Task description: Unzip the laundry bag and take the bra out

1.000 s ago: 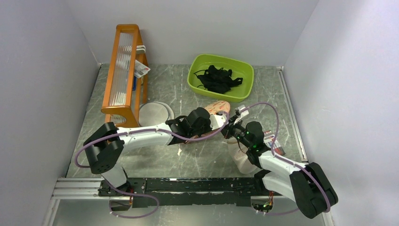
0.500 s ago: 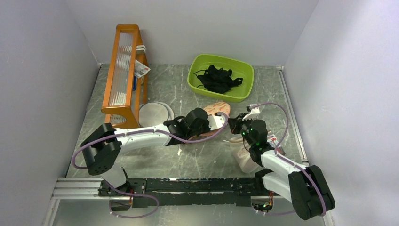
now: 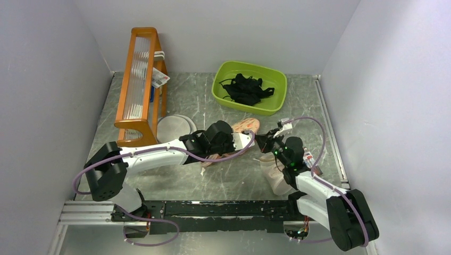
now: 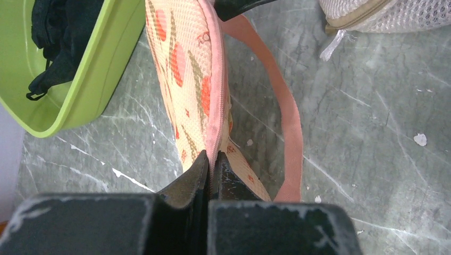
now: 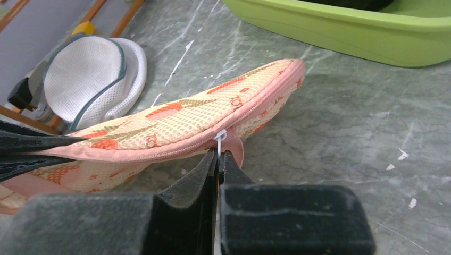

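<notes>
I'm at the start of the unzip. The left gripper (image 4: 211, 169) is pressed together on the pink edging of the laundry bag (image 5: 175, 125), holding it up on edge. The right gripper (image 5: 218, 157) is pinched on the small white zip pull (image 5: 220, 137) near the bag's far right end. The bag sits mid-table between the two wrists, and the zip looks closed along the stretch I can see. The bra isn't visible, so I take it to be inside the bag, though I can't confirm that. Next I need to draw the pull along the curved edging while the left hold keeps the seam taut. I'd keep the pull in line with the track so the slider doesn't bind on the loose pink strap (image 4: 287, 114). Room is tight. The green tub (image 5: 340, 29) of black garments (image 3: 245, 87) lies just beyond the bag on the far side, and the beige mesh pouch (image 3: 275, 175) lies close under the right forearm. The round mesh disc (image 5: 88, 79) and orange rack (image 3: 139, 79) stand to the left. The most open table (image 3: 234, 180) is on the near side, toward the bases.
</notes>
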`<action>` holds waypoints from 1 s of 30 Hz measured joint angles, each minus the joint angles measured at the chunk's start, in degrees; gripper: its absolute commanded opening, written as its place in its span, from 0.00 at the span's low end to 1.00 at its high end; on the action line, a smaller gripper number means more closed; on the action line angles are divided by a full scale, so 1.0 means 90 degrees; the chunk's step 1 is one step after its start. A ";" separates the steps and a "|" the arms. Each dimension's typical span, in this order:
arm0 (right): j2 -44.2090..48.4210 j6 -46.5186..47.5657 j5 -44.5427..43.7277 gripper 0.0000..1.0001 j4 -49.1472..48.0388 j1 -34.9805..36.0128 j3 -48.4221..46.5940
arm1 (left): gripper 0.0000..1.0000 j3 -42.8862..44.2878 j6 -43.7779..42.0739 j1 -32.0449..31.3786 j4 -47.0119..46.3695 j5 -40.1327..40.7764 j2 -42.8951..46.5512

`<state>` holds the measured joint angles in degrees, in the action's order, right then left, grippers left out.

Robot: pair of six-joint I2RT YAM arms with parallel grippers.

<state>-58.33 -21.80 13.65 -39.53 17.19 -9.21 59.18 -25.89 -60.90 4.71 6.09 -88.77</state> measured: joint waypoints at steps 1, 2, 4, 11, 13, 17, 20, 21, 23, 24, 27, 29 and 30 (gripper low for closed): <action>-0.0015 -0.0005 0.0049 0.00 -0.0017 0.0000 0.0000 | 0.08 0.0000 -0.0007 0.0000 0.0029 -0.0012 0.0000; -0.0051 -0.0005 0.0119 0.00 -0.0080 0.0000 0.0000 | 0.10 0.0000 -0.0007 0.0000 0.0058 -0.0022 0.0000; -0.0165 -0.0012 0.0255 0.00 -0.0202 -0.0005 0.0000 | 0.24 0.0015 -0.0005 0.0000 0.0168 -0.0070 -0.0005; -0.0430 -0.0034 0.0826 0.00 -0.0413 -0.0002 0.0000 | 0.72 0.0197 0.0068 0.0000 0.0437 -0.0556 -0.0046; -0.0423 -0.0034 0.0901 0.00 -0.0425 0.0019 0.0000 | 0.80 0.0236 0.0100 0.0000 0.0442 -0.0697 -0.0046; -0.0403 -0.0032 0.0984 0.00 -0.0442 0.0092 0.0000 | 0.84 0.0240 0.0272 0.0000 0.0355 -0.0993 -0.0046; -0.0403 -0.0029 0.1042 0.00 -0.0469 0.0170 0.0000 | 0.88 0.0240 0.0505 0.0000 0.0124 -0.1030 -0.0051; -0.0406 -0.0029 0.1052 0.00 -0.0491 0.0211 0.0000 | 0.89 0.0245 0.0583 0.0000 0.0051 -0.1001 -0.0070; -0.0413 -0.0029 0.1076 0.00 -0.0515 0.0270 0.0000 | 0.89 0.0350 0.0782 0.0000 -0.0061 -0.0831 -0.0206; -0.0425 -0.0029 0.1090 0.00 -0.0529 0.0284 0.0000 | 0.89 0.0427 0.0869 0.0000 -0.0112 -0.0746 -0.0311; -0.0427 -0.0024 0.1098 0.00 -0.0539 0.0342 0.0000 | 0.88 0.0590 0.1098 0.0000 -0.0289 -0.0554 -0.0631; -0.0430 -0.0022 0.1098 0.00 -0.0544 0.0376 0.0000 | 0.84 0.0590 0.1219 0.0005 -0.0342 -0.0491 -0.0738; -0.0430 -0.0022 0.1100 0.00 -0.0544 0.0384 0.0000 | 0.80 0.0590 0.1273 0.0005 -0.0367 -0.0461 -0.0777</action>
<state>-62.19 -22.00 23.55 -44.42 20.64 -9.21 64.49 -14.44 -60.86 1.41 1.93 -95.77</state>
